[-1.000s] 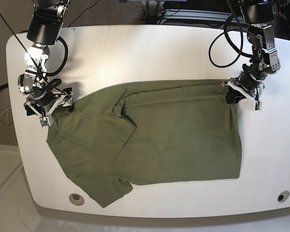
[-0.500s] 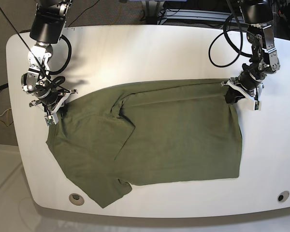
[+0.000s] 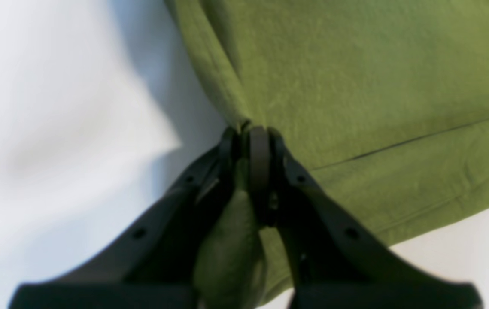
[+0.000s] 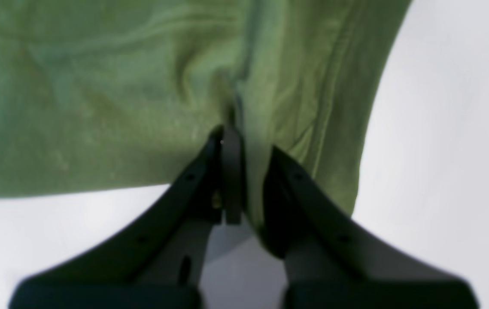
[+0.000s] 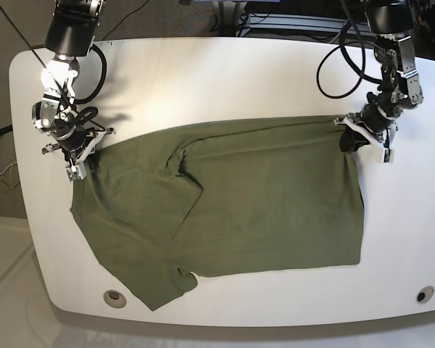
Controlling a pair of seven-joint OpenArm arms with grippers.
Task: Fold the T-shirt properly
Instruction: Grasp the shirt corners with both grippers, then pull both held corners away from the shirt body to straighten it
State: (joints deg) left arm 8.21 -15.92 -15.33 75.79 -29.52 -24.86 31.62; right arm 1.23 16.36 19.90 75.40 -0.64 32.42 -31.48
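Both arms are on the cloth now, with the T-shirt (image 5: 232, 203) spread across the middle of the white desk (image 5: 203, 72), running from about nine o'clock to three o'clock. Over at three o'clock in the base view, the left end effector (image 5: 354, 135) has its jaws pinched tight on the far corner of the fabric, and its wrist view confirms it: a wad of green bunched between the closed fingers (image 3: 259, 171) beside the seam. At nine o'clock the right end effector (image 5: 78, 154) is clamped on the opposite far corner, a ridge of cloth drawn up into the nearly closed jaws in its own wrist view. So where does that leave the fold? Early, by my reading. One sleeve (image 5: 156, 286) pokes out toward seven o'clock, a crease runs down from the collar area (image 5: 183, 156), and the left-hand portion lies rumpled and slanted while the right-hand portion sits flat and square. The far side is already folded over, with its sleeve; the grips are set, and the rest of the folding looks to be ahead.
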